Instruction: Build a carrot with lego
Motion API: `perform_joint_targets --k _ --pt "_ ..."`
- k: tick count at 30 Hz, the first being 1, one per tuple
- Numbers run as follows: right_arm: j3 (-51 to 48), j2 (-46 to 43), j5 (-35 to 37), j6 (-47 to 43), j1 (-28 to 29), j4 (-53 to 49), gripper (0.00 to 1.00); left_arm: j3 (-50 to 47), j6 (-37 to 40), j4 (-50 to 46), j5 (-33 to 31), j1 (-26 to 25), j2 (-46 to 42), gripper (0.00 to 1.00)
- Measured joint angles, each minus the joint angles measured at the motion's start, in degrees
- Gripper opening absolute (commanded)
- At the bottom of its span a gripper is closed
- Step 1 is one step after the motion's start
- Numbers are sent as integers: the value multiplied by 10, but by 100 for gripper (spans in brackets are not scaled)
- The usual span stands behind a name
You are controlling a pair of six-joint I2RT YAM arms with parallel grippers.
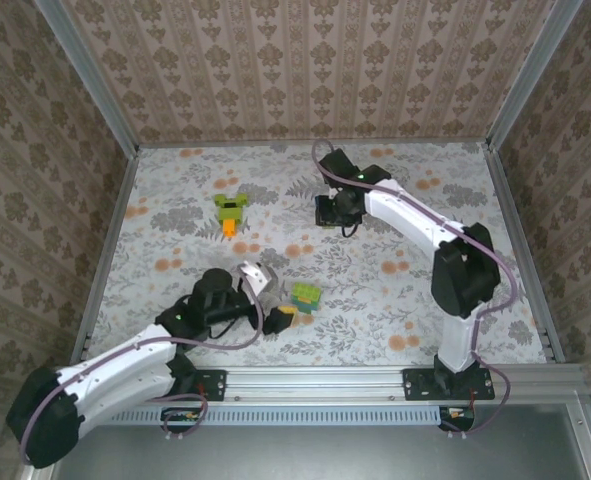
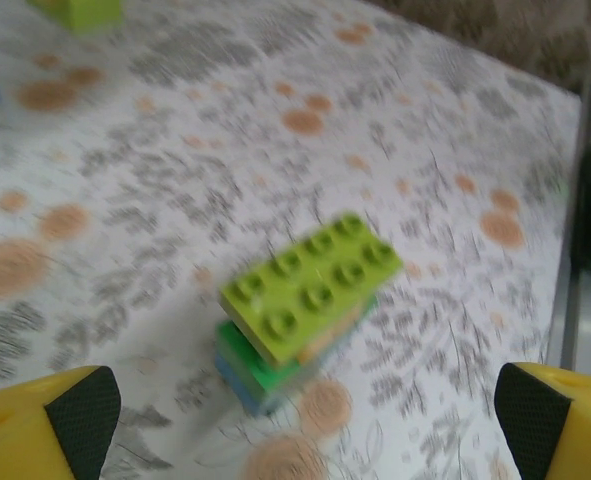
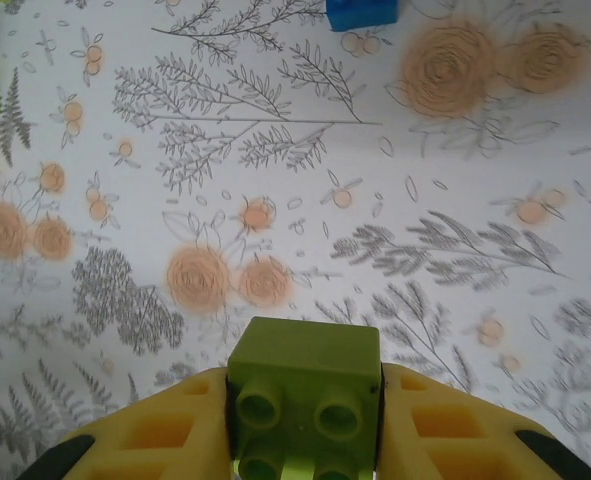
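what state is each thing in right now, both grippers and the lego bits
left gripper: open wide, holding nothing
right gripper: shut on the lime green brick, held off the table
brick stack: standing on the table, lime green on top, not gripped
carrot: lying on the table, orange tip attached, apart from both grippers
blue brick: loose on the table

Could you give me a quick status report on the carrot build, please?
Left gripper open, short of a small brick stack. Right gripper shut on a lime brick. Carrot lies apart from both, orange tip attached.
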Motion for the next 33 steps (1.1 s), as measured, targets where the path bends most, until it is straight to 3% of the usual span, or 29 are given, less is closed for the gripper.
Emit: perform_joint_targets --k 6,12,18,24,33 --pt "-66 -95 13 -11 -6 0 32 -10 71 58 23 -36 21 100" --pt "-111 -125 14 -18 -18 0 32 -10 129 98 14 -56 51 100" --pt "-125 -131 16 -25 -22 0 32 1 162 121 -8 -49 116 100" --pt "-126 -141 18 -30 -22 0 32 1 168 138 -9 -14 117 100" --pt "-132 -139 20 -33 -23 5 31 1 168 148 -9 -9 117 100"
